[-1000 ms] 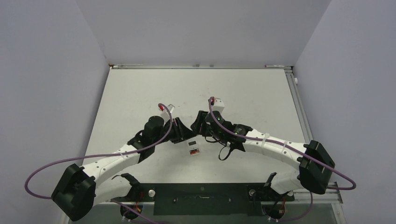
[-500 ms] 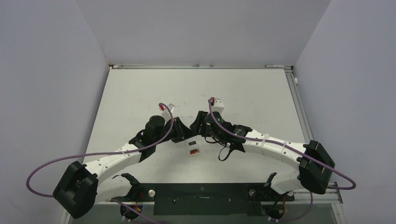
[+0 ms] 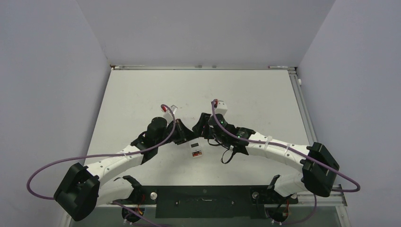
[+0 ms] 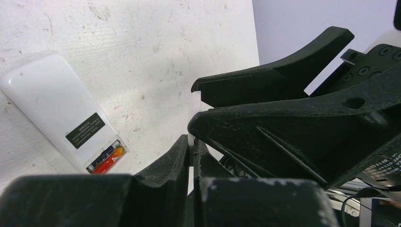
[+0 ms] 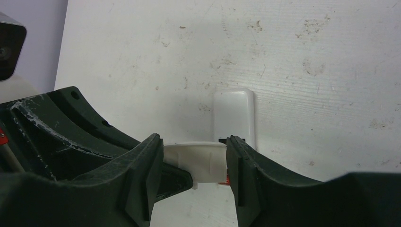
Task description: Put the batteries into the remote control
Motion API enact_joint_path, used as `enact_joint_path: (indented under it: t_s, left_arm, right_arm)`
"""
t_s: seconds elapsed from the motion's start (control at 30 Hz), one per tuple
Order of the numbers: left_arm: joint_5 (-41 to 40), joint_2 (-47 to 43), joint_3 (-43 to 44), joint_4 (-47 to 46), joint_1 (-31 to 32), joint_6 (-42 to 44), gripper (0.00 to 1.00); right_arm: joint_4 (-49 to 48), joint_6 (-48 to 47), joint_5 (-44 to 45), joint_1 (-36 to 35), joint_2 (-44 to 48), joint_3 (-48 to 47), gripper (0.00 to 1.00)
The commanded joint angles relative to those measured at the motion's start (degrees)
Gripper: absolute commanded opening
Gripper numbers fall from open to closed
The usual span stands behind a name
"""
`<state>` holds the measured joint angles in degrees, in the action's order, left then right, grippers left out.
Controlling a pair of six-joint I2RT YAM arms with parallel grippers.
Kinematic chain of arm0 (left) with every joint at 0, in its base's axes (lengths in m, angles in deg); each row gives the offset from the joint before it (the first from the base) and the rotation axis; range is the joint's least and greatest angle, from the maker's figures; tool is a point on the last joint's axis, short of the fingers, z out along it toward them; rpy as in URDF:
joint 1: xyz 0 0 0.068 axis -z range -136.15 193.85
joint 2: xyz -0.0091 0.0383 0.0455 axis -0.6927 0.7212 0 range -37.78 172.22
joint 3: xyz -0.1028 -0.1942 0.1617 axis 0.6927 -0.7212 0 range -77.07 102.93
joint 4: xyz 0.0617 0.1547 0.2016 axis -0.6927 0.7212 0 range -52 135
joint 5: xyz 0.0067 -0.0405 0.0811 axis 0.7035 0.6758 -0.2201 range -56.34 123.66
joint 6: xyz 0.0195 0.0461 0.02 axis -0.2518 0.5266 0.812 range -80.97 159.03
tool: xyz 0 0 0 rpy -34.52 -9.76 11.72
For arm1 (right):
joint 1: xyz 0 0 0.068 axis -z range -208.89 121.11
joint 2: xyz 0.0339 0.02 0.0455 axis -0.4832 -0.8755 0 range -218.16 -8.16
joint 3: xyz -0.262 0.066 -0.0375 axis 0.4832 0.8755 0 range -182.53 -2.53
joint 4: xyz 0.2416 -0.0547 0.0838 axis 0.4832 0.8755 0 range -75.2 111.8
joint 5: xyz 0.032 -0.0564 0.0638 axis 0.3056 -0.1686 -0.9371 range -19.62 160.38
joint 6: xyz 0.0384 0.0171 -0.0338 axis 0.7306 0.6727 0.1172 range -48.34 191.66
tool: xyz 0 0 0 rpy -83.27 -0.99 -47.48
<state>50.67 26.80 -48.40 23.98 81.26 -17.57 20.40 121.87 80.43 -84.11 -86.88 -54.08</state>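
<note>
We see a white table (image 3: pixel 142 94) closed in by plain pale lavender walls (image 3: pixel 198 28) at 9, 12 and 3 o'clock. A metal rail (image 3: pixel 203 67) runs along the far edge at 12 o'clock. Close up, the tabletop is scuffed, with dark specks and fine scratches all over it. Purple cables (image 3: pixel 47 168) loop off both arms at the near side.

The remote (image 3: pixel 194 150) lies flat on the table a little toward 6 o'clock from the centre. Its plain white back faces up and carries a dark label (image 4: pixel 85 130). The recess at its end stands uncovered, and in it we can make out one reddish-orange battery (image 4: pixel 108 160).

The two grippers meet just above the remote. The left gripper (image 3: pixel 183 135) is at about 11 o'clock from it and the right gripper (image 3: pixel 200 126) at about 12 to 1 o'clock.

The right gripper's jaws are clamped on a small white cover (image 5: pixel 196 163), held off the table with the remote showing beyond it.

The left gripper's jaws are pressed together with only a hairline between them. One fingertip sits against the underside of the cover. It may be nipping that edge, but the view is too tight for us to tell.
</note>
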Motion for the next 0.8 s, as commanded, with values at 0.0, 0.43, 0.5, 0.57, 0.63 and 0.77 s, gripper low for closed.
enact_joint_path:
  t_s: [0.0, 0.43, 0.5, 0.57, 0.63, 0.77]
  left_arm:
    - [0.71, -0.1, 1.66, -5.44, 0.21, 0.58, 0.0]
    - [6.82, 0.01, 1.86, -3.89, -0.05, 3.31, 0.0]
    - [8.7, -0.06, 2.23, -3.22, -0.05, 4.18, 0.0]
    - [10.85, -0.15, 2.61, -2.54, -0.13, 5.04, 0.0]
    - [13.61, -0.29, 3.06, -1.74, -0.14, 6.14, 0.0]
    - [18.7, -0.22, 4.68, 0.82, -0.36, 7.85, 0.0]
  right_arm:
    - [-0.8, -0.62, 0.65, -0.55, 2.86, 0.57, 0.4]
    - [7.02, -10.67, -1.08, 1.09, 11.01, -0.51, 0.62]
    - [8.84, -13.64, -2.73, 1.4, 12.67, -0.73, 0.62]
    - [11.14, -16.84, -4.41, 1.92, 14.15, -1.14, 0.62]
    - [14.19, -20.36, -5.93, 2.36, 15.56, -2.01, 0.62]
    - [19.96, -26.26, -8.6, 2.75, 18.9, -3.17, 0.62]
